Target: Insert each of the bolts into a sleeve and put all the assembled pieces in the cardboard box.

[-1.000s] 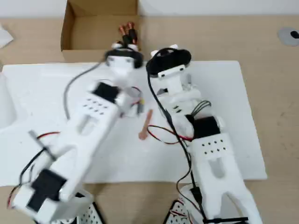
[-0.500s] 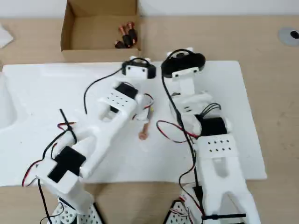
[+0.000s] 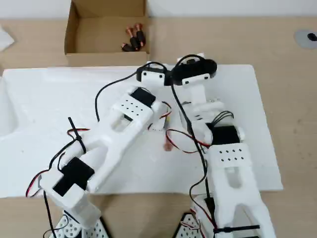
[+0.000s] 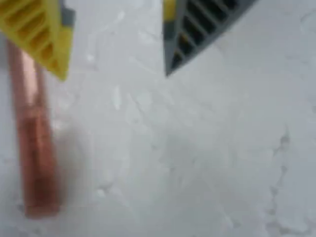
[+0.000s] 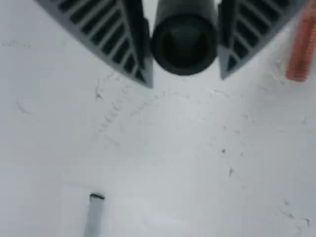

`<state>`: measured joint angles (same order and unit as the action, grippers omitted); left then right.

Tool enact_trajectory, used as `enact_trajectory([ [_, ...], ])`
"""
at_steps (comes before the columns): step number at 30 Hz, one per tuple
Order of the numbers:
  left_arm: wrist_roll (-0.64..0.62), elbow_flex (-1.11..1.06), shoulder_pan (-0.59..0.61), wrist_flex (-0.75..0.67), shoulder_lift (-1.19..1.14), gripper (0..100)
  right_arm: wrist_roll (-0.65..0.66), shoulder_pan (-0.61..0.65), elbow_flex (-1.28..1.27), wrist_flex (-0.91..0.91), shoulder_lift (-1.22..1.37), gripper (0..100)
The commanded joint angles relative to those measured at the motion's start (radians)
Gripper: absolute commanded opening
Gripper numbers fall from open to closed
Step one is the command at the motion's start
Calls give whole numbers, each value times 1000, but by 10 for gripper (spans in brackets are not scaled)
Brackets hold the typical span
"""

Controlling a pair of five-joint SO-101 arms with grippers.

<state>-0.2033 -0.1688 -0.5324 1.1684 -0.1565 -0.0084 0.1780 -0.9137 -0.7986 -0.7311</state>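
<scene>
Gripping a short black tubular sleeve (image 5: 183, 42) in the right gripper (image 5: 185, 75), grey ribbed fingers (image 5: 98, 29) closed against both its sides, its hollow end turned toward the wrist camera, just above the white foam board (image 3: 49, 99). Lying flat on that board, off to one side of the sleeve and apart from it, a slim copper-coloured metal bolt (image 5: 302, 47). Hanging low over the board, the left gripper (image 4: 114, 73) spread wide and holding nothing: one yellow fingertip (image 4: 39, 34) right at the bolt's end, the other well across from it; impossible to tell whether fingertip and bolt touch. Stretched in from the near edge, the white left arm (image 3: 109, 144) and white right arm (image 3: 228, 163), wrists side by side over the board, the bolt between them. Resting by one side wall of the open brown cardboard box (image 3: 72, 34), a few assembled pieces (image 3: 133, 39), copper bolts in black sleeves; box on the wooden table (image 3: 287, 74) just beyond the board's far edge.
</scene>
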Motion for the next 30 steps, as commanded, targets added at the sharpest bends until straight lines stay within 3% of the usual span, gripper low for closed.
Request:
enact_trajectory([
  [1, -54, 55, -43, 3, 8, 139, 12, -13, 4, 2, -33, 9],
  [5, -120, 89, -91, -21, 10, 139, 12, -31, 4, 2, -33, 9],
  [12, -129, 146, -164, -14, 10, 139, 72, -107, -50, 6, -31, 9],
  [30, -178, -29, -150, -72, -1, 138, 81, -171, -67, -2, -33, 9],
])
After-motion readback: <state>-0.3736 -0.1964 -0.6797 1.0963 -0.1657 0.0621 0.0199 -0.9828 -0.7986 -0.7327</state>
